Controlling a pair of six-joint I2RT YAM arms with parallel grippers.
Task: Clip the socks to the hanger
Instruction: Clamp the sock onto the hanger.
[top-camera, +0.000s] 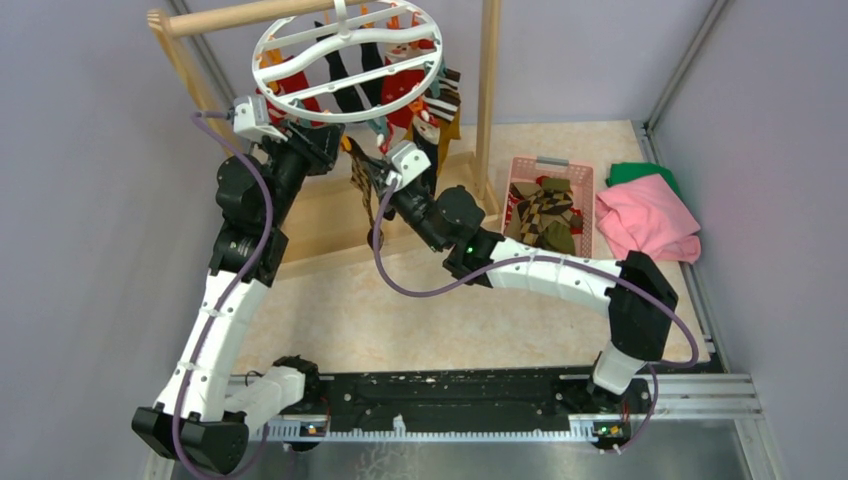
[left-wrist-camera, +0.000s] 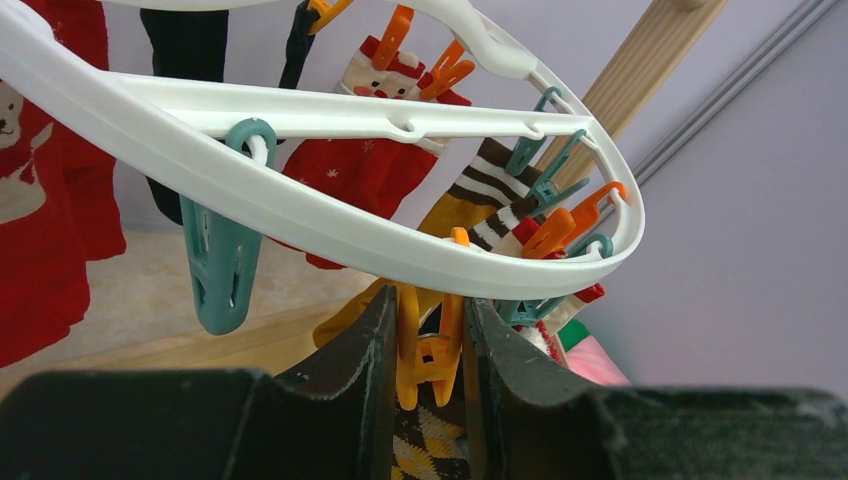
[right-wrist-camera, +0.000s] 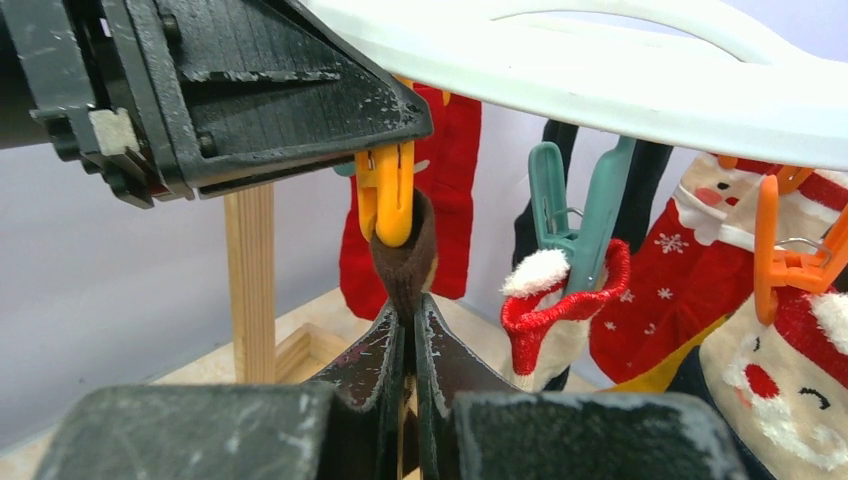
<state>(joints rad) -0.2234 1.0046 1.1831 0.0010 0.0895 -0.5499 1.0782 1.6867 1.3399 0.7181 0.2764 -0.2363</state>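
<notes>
Sock (right-wrist-camera: 405, 268), brown cuff with argyle body, hangs just under the near rim of the hanger (left-wrist-camera: 320, 230), top edge pushed up into the mouth of an orange clip (right-wrist-camera: 385, 190). Right gripper (right-wrist-camera: 410, 325) comes from below with jaws pressed together, pinching the cuff. Likely reason: the soft fabric stays bunched and stiff enough to feed upward. Left gripper (left-wrist-camera: 430, 312) reaches in from the other side, jaws partly closed and pinching the upper handles of that clip. Probably squeezing to keep the mouth apart for the cuff. Cannot tell whether the clip is biting the fabric yet; the cuff top overlaps the clip tips.

Other socks already hang from neighbouring clips, e.g. a red Santa sock (left-wrist-camera: 370, 170) and a striped one (left-wrist-camera: 490, 195). A teal clip (left-wrist-camera: 225, 262) beside it hangs free. More socks (top-camera: 545, 215) wait in the pink basket (top-camera: 520, 168), well apart on the right.

Step in hand, as judged: seat the cuff, let the clip close, then let go of the sock. Risk: cuff slips out if the right jaws part first.
</notes>
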